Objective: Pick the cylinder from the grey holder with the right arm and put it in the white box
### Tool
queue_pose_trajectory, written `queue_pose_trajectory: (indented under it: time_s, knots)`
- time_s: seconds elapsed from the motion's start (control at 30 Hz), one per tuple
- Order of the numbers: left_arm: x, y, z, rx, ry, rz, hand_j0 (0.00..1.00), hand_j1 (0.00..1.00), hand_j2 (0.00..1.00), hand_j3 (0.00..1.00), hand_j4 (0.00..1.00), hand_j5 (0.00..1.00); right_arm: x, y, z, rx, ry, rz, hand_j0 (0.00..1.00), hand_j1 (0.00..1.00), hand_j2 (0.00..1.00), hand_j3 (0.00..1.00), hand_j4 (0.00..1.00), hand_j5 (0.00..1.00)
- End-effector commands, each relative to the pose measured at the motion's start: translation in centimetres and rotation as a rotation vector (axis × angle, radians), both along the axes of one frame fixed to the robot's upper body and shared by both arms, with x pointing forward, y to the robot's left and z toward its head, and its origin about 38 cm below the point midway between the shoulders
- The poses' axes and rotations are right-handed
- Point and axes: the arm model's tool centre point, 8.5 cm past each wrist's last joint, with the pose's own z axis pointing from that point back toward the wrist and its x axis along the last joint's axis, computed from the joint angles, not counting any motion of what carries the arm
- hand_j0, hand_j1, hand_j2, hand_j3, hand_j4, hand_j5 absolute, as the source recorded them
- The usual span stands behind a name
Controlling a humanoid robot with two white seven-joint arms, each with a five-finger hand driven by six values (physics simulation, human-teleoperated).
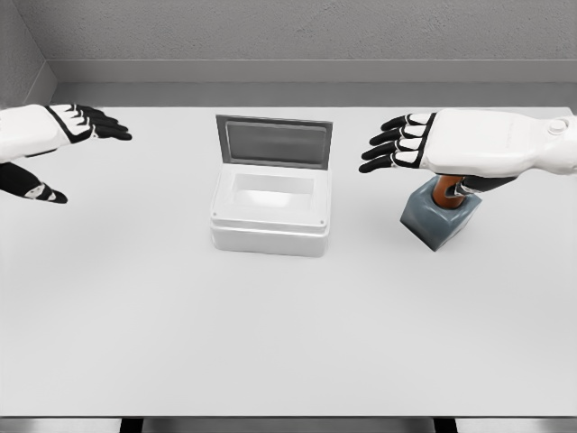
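1. Smooth white table [288, 343], matte and flat, under a grey speckled back wall [306, 27].
2. Centre: white box [269, 212], rounded corners, lid [274, 142] hinged up at the far side, grey inner panel, pale hollow inside.
3. Right of it: grey holder [439, 218], a blocky slate cube tilted on the table, well apart from the box.
4. Orange-brown cylinder [446, 191] poking up out of the holder, glossy, partly hidden.
5. Right hand [424, 142] hovering over the cylinder, black-tipped fingers stretched flat toward the left, clasping nothing.
6. Left hand [54, 135] at the far left edge, fingers spread loose, grasping nothing.
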Motion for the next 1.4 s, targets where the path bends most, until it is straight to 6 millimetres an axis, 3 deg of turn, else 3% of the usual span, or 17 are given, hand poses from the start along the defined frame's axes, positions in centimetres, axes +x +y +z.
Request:
queue_pose_trajectory:
  time_s: [0.0,0.13,0.23,0.27,0.37,0.43,0.5,0.57,0.67,0.8,1.03,1.37]
  knots:
    - [0.0,-0.2,0.0,-0.014,0.003,-0.003,1.0,1.0,1.0,1.0,1.0,1.0,0.0,0.0,0.1,0.006,0.002,-0.003,1.0,1.0,1.0,1.0,1.0,1.0]
    - [0.0,-0.3,0.0,-0.017,0.001,-0.007,1.0,1.0,1.0,1.0,1.0,1.0,0.0,-0.3,0.1,0.003,0.003,-0.009,1.0,1.0,1.0,1.0,1.0,1.0]
    - [0.4,-0.7,-0.2,-0.019,-0.006,-0.008,1.0,1.0,1.0,1.0,1.0,1.0,-0.4,-2.7,0.8,-0.018,-0.01,-0.068,1.0,1.0,1.0,1.0,1.0,1.0]
    - [1.1,-0.8,-0.7,-0.021,-0.013,0.004,1.0,1.0,1.0,1.0,1.0,1.0,-0.5,-3.5,1.2,-0.028,-0.015,-0.09,1.0,1.0,1.0,1.0,1.0,1.0]
    - [3.4,0.3,0.2,-0.001,-0.06,0.07,1.0,1.0,1.0,1.0,1.0,1.0,-0.7,-5.0,3.7,-0.106,-0.06,-0.129,1.0,1.0,1.0,1.0,1.0,1.0]
    - [4.4,-0.8,-0.7,-0.02,-0.062,0.067,1.0,1.0,1.0,1.0,1.0,1.0,-0.6,-4.6,3.7,-0.196,-0.007,-0.114,1.0,1.0,1.0,1.0,1.0,1.0]
    - [6.3,-0.9,-1.4,0.005,-0.061,0.101,1.0,1.0,1.0,1.0,1.0,1.0,-0.2,-3.2,3.9,-0.184,-0.022,-0.081,1.0,1.0,1.0,1.0,1.0,1.0]
    - [7.4,-1.2,-1.5,0.01,-0.049,0.107,1.0,1.0,1.0,1.0,1.0,1.0,0.0,-3.2,4.1,-0.199,-0.042,-0.085,1.0,1.0,1.0,1.0,1.0,1.0]
    - [9.8,-1.2,-2.2,0.026,-0.043,0.162,1.0,1.0,1.0,1.0,1.0,1.0,0.9,-1.9,3.0,-0.253,-0.077,-0.062,1.0,1.0,1.0,1.0,1.0,1.0]
    - [9.9,-3.6,-4.6,0.061,0.006,0.105,1.0,1.0,1.0,1.0,1.0,1.0,3.4,-2.1,0.1,-0.321,-0.051,-0.102,1.0,1.0,1.0,1.0,1.0,1.0]
    - [10.0,-2.8,-3.2,0.036,-0.014,0.123,1.0,1.0,1.0,1.0,1.0,1.0,4.4,-2.9,-2.3,-0.387,-0.018,-0.129,1.0,1.0,1.0,1.0,1.0,1.0]
    - [10.1,-4.4,-4.5,0.048,0.013,0.086,1.0,1.0,1.0,1.0,1.0,1.0,5.5,-1.7,-5.0,-0.439,0.006,-0.111,1.0,1.0,1.0,1.0,1.0,1.0]
